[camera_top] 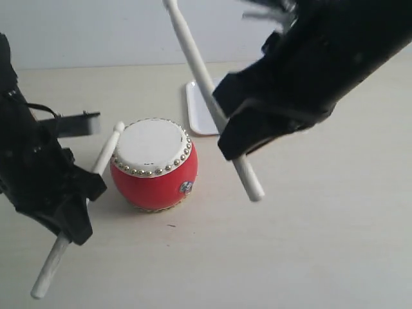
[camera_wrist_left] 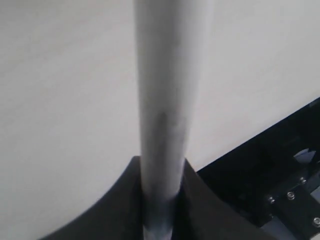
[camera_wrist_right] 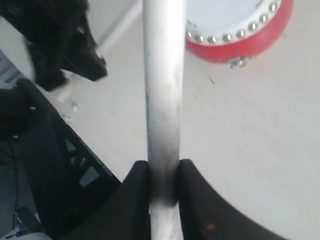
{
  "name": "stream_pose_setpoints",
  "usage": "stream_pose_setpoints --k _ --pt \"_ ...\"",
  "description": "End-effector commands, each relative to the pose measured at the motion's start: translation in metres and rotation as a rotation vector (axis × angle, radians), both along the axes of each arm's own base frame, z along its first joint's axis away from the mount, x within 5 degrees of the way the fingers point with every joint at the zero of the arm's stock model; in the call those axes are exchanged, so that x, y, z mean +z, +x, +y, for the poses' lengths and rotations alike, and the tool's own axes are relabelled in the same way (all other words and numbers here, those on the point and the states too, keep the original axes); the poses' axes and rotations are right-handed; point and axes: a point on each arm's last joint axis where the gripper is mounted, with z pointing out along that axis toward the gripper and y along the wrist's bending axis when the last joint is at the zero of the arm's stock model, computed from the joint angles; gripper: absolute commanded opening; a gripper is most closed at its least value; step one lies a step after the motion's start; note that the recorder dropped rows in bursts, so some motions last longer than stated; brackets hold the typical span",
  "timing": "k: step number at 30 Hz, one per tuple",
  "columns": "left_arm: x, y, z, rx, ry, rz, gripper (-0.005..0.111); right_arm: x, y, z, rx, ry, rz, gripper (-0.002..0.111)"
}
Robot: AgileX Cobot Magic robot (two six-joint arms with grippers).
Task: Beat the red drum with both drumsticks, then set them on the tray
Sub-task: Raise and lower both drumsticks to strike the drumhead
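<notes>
The red drum (camera_top: 154, 168) with its cream skin and brass studs stands on the table at centre; part of the red drum (camera_wrist_right: 240, 30) shows in the right wrist view. My left gripper (camera_top: 71, 212) is shut on one drumstick (camera_top: 106, 154), whose tip lies at the drum's left rim; that drumstick (camera_wrist_left: 167, 100) runs up between the jaws. My right gripper (camera_top: 241, 138) is shut on the other drumstick (camera_top: 193, 58), held up and slanting above and to the right of the drum; it fills the middle as a pale drumstick (camera_wrist_right: 162, 90). The white tray (camera_top: 198, 109) lies behind the drum, mostly hidden by the right arm.
The pale table (camera_top: 322, 244) stretches in front and to the right of the drum. A light wall (camera_top: 96, 32) closes the back. A dark frame (camera_wrist_right: 45, 165) of the robot's base shows beside the table edge.
</notes>
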Motion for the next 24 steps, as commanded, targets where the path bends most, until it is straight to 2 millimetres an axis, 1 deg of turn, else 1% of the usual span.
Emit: stream_pose_setpoints --k 1,3,6,8,10,11,13,15,19,20,22,24 --pt "0.052 -0.01 0.0 0.039 -0.098 -0.158 0.0 -0.075 0.015 0.009 0.011 -0.163 0.216 0.0" --pt "0.075 -0.018 0.003 0.038 -0.138 -0.239 0.0 -0.103 0.017 0.012 0.027 -0.211 0.301 0.0" --pt "0.094 -0.029 0.01 0.028 -0.152 -0.327 0.0 -0.121 0.018 0.017 0.063 -0.21 0.383 0.0" --pt "0.1 -0.033 0.015 0.019 -0.136 -0.365 0.0 -0.119 0.017 0.019 0.055 -0.188 0.399 0.0" --pt "0.101 -0.033 0.016 0.016 -0.124 -0.375 0.0 -0.107 0.014 0.018 0.055 -0.159 0.38 0.0" --pt "0.098 -0.033 0.016 0.016 -0.118 -0.365 0.0 -0.098 0.011 0.017 0.057 -0.142 0.357 0.0" --pt "0.087 -0.031 0.015 0.019 -0.104 -0.338 0.0 -0.077 0.005 0.013 0.065 -0.104 0.311 0.0" --pt "0.067 -0.026 0.014 0.025 -0.079 -0.292 0.0 -0.052 -0.005 0.008 0.061 -0.044 0.248 0.0" --pt "0.012 -0.016 0.009 0.03 0.006 -0.099 0.0 -0.003 -0.026 -0.003 0.042 0.103 0.108 0.0" --pt "-0.003 -0.013 0.008 0.024 0.034 -0.025 0.0 0.007 -0.031 -0.007 0.035 0.134 0.064 0.0" --pt "-0.022 -0.011 0.003 0.004 0.044 0.095 0.0 0.024 -0.039 -0.013 0.019 0.18 -0.018 0.0" --pt "-0.035 -0.005 -0.003 -0.016 0.02 0.144 0.0 0.032 -0.044 -0.017 0.01 0.202 -0.067 0.0"
